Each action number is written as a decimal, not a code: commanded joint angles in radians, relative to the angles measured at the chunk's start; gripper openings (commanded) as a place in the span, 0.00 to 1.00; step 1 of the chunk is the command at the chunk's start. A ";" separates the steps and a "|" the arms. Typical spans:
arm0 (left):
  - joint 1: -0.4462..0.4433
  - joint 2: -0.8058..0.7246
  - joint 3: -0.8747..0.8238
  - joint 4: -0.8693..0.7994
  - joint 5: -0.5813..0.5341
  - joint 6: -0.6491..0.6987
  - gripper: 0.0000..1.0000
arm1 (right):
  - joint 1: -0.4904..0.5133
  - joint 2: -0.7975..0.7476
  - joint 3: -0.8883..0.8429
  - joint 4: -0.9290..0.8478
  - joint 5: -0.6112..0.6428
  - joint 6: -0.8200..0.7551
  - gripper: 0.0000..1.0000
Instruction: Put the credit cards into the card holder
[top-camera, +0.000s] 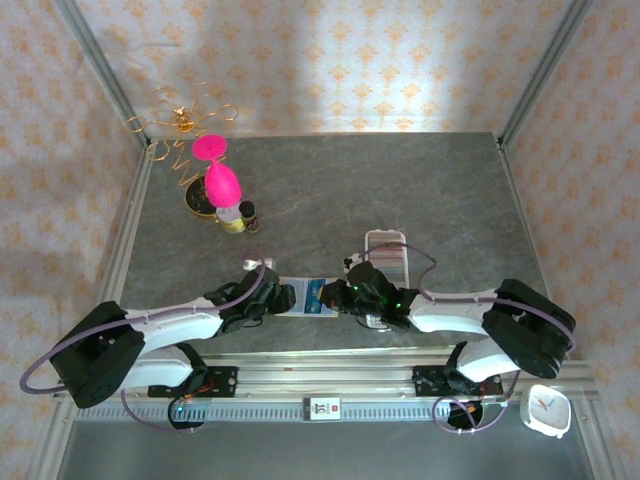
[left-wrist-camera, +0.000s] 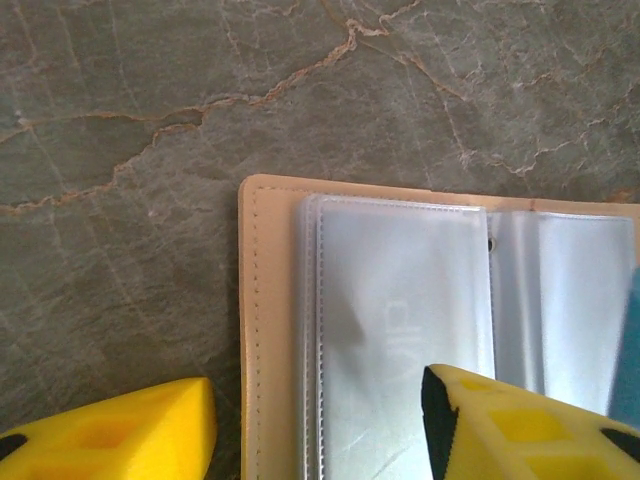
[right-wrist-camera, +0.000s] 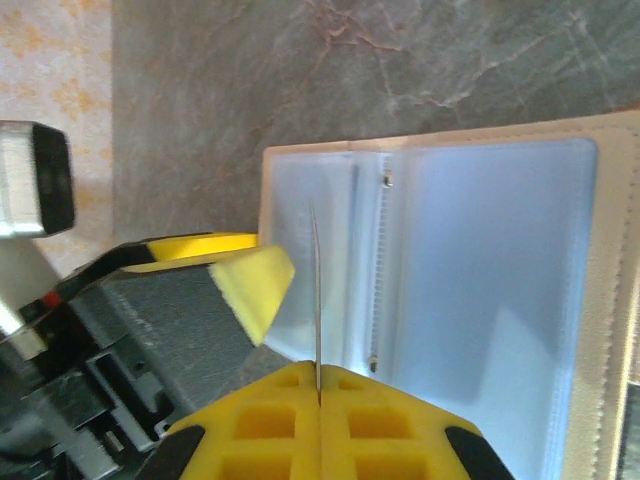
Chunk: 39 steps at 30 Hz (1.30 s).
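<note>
Near the front edge of the grey stone-patterned table (top-camera: 420, 190), seen from overhead, the two arms meet over the card holder (top-camera: 300, 297). It lies opened flat, its long axis running left to right, parallel to that edge. The left gripper (top-camera: 270, 297) sits over its left end and the right gripper (top-camera: 347, 295) at its right end, with a blue credit card (top-camera: 325, 298) between them. A white tray (top-camera: 385, 255) lies just behind the right gripper.

From the left wrist, the card holder (left-wrist-camera: 270, 330) shows a tan stitched border and clear plastic sleeves. The left gripper (left-wrist-camera: 315, 410) is spread and pinches nothing. One finger (left-wrist-camera: 120, 430) is over bare table just beside the border, the other over the sleeves. It is probably placed there to steady the open page, though I cannot tell whether it touches. A sliver of the blue credit card (left-wrist-camera: 630, 350) shows at the right margin.

From the right wrist, the right gripper (right-wrist-camera: 320, 390) is pressed together on the credit card (right-wrist-camera: 317, 290), seen edge-on as a thin line. The card points straight out from the fingers, over the card holder (right-wrist-camera: 490, 280) and its left page. That looks like lining up to slide into a sleeve. The left gripper's yellow fingertip (right-wrist-camera: 255, 290) lies just beside the card.
</note>
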 joint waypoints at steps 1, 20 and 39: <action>-0.012 0.051 0.000 -0.005 0.016 0.016 0.54 | 0.007 0.017 0.023 0.034 0.039 0.029 0.00; -0.024 0.069 -0.034 0.023 0.009 -0.002 0.35 | 0.013 0.073 0.021 0.097 0.120 0.069 0.00; -0.026 0.069 -0.050 0.046 0.022 -0.014 0.28 | 0.012 0.114 0.017 0.131 0.185 0.093 0.00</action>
